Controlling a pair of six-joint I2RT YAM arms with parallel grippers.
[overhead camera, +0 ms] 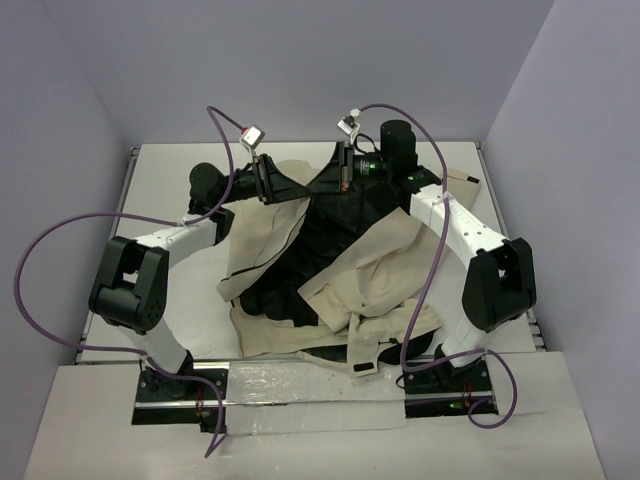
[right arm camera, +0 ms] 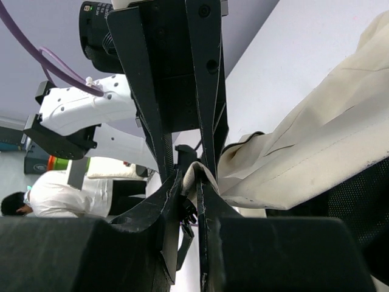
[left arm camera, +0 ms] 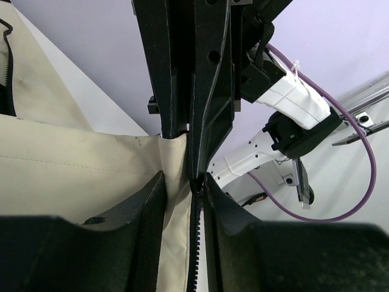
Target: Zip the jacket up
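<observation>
With the left gripper (left arm camera: 182, 182) closing on the jacket (overhead camera: 385, 262) at its zipper teeth (left arm camera: 194, 243) and the right gripper (right arm camera: 189, 180) clamping a beige fold (right arm camera: 243, 175), we should draw both edges taut and aligned.

Counter (overhead camera: 170, 170): white and flat, with bare patches at 10 and 2 o'clock in the overhead view.
Walls (overhead camera: 300, 60): plain lavender, standing at the counter's 9, 12 and 3 o'clock sides.
Side rail (overhead camera: 537, 335): metal strip along the counter's 3 o'clock edge.
Clear sheet (overhead camera: 300, 385): glossy, crinkled strip at the 6 o'clock edge.
Person (right arm camera: 55, 190): white shirt and dark hair, at 8 o'clock in the right wrist view.
Green-and-orange object (right arm camera: 58, 163): just above the person, too hidden to name.
</observation>
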